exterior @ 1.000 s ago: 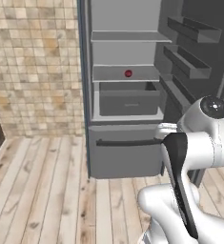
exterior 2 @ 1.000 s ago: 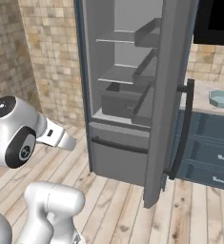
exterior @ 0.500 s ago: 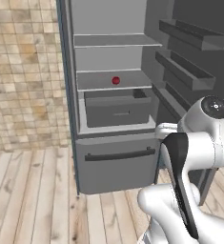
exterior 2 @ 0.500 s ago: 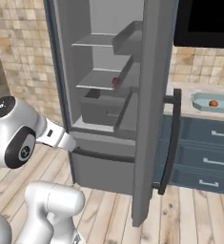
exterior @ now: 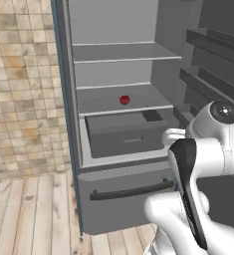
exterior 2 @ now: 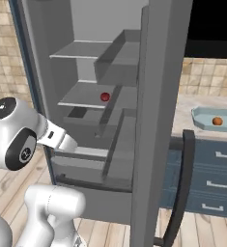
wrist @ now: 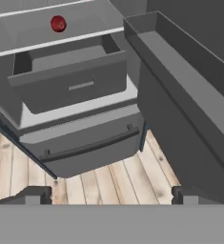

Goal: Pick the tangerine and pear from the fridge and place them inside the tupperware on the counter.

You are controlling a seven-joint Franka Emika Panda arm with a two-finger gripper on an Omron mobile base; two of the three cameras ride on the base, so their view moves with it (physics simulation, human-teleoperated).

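Fridge (exterior: 113,164): stands open on the wood floor, door swung wide to the right, and looms much larger in both base views than a second ago. The whole picture has shifted, so it is the base that has driven in, not the fridge that has moved. By the look of it, the shelves are coming within the arm's reach.

Bench (exterior 2: 182,113): runs to the right of the open door in the right base view, beige stone over dark blue drawers.

Tupperware (exterior 2: 202,123): sits on the bench beyond the door, shallow and pale blue-green, mouth up, its longer side running roughly along the bench.

Gripper (wrist: 111,193): hangs low in front of the fridge, tilted down toward the bottom drawer and the floor. Its two tips show well apart at the bottom corners of the hand view, jaws wide and nothing between them.

Tangerine (exterior 2: 217,121): already lies inside the tupperware, so half the job appears done.

Pear (exterior: 124,100): rests alone on the middle shelf, just above the half-drawn inner drawer, well apart from the gripper. In the hand view it sits near the top edge, left of centre. It is roundish, with no clear long axis at this size; the stem is too small to tell which way it points.

Next step, as a judgement: lift the hand to shelf height and reach in for the pear.
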